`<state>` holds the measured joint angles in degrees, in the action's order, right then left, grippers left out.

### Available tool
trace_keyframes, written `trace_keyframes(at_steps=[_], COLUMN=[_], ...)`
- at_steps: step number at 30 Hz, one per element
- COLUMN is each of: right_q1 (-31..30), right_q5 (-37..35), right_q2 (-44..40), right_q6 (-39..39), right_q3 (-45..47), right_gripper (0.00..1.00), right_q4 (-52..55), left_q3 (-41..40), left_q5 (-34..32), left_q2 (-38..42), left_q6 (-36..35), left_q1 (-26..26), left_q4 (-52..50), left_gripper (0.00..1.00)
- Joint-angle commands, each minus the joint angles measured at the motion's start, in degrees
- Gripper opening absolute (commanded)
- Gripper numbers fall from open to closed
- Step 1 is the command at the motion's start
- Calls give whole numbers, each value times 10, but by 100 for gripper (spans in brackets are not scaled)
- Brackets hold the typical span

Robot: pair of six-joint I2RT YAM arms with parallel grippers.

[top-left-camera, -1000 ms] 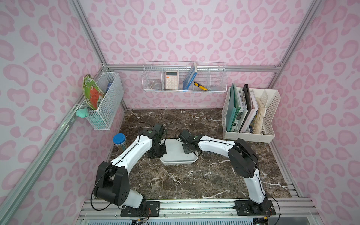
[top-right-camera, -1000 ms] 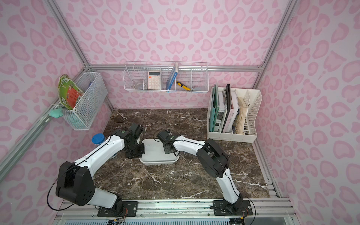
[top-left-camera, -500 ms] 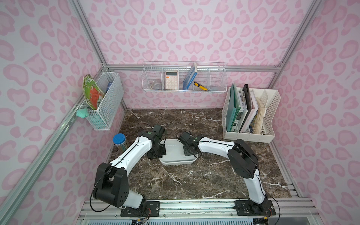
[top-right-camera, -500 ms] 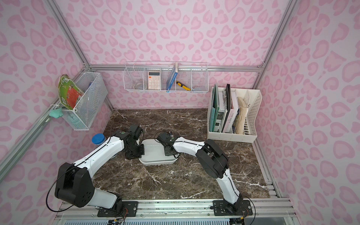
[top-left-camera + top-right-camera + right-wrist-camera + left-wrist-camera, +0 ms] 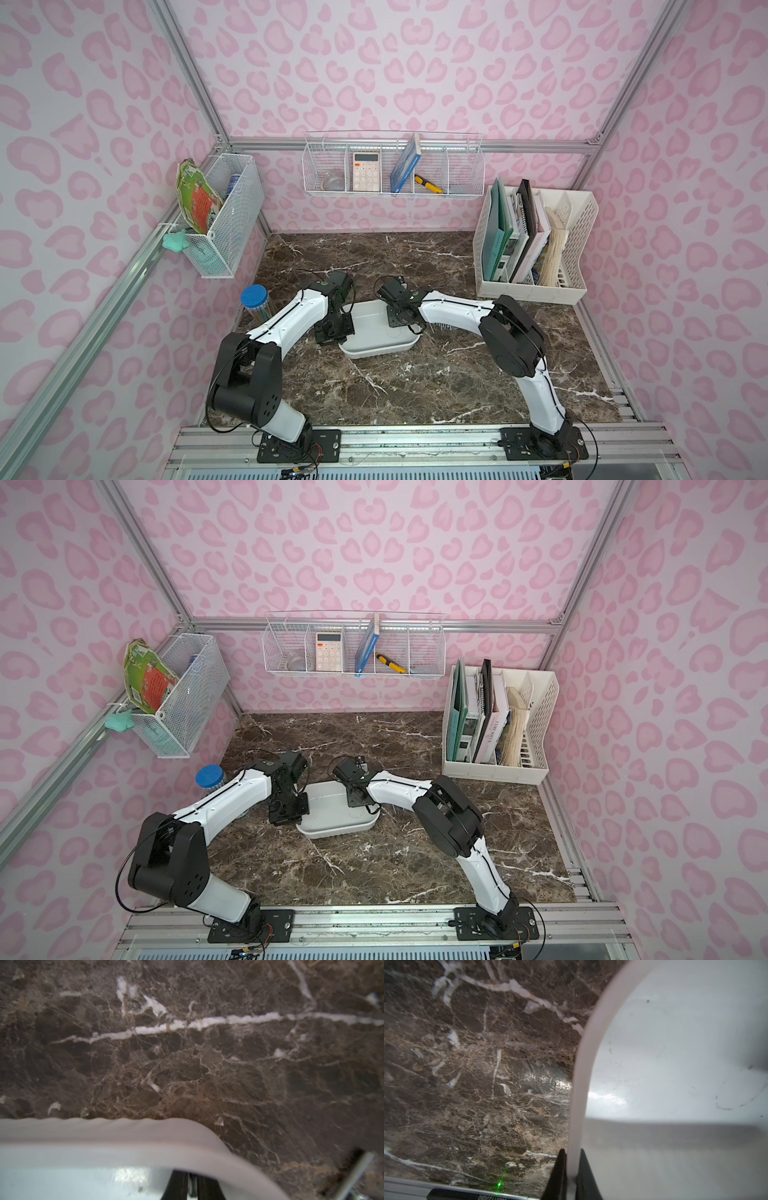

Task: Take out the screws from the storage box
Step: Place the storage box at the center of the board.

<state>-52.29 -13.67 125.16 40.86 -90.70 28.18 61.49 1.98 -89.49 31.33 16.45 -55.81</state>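
We have the left gripper (image 5: 572,1154) clamped on a rim of the box (image 5: 374,353) on the table (image 5: 415,386) and the right gripper's fingers inside it, its visible floor bare and a likely screw (image 5: 355,1174) just outside, so emptying seems nearly done; next, release gently.

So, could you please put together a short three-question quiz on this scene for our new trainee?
1. True or false: the left gripper has its jaws shut on the rim of the storage box.
2. What stands on the marble table left of the box? A red mug; B blue-lidded jar; C stapler.
3. Fill in: the white file rack stands at the table's back ___ corner.
Key: 1 true; 2 B; 3 right.
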Motion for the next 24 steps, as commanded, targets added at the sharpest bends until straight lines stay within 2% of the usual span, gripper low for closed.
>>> trace_keyframes(at_steps=[1, 5, 7, 9, 15, 19, 24], right_q1=[4, 6, 7, 6, 2, -1, -4], right_q5=[18, 17, 20, 23, 23, 30, 28], right_q2=[20, 25, 24, 18, -38, -66, -78], right_q6=[-10, -21, -22, -22, -30, -33, -34], right_q3=[-3, -17, -19, -19, 1, 10, 9], right_gripper=[10, 5, 4, 3, 2, 2, 2], right_q4=[56, 55, 51, 46, 4, -11, -4], left_q3=[5, -2, -2, -4, -11, -6, 0], left_q5=[33, 54, 70, 80, 82, 83, 75], left_q2=[1, 16, 18, 26, 60, 54, 51], left_q6=[-10, -18, -21, -23, -27, -27, -29], left_q1=[1, 1, 1, 1, 1, 1, 1], left_q4=[14, 29, 32, 39, 55, 51, 46], left_gripper=[6, 24, 27, 39, 60, 66, 68])
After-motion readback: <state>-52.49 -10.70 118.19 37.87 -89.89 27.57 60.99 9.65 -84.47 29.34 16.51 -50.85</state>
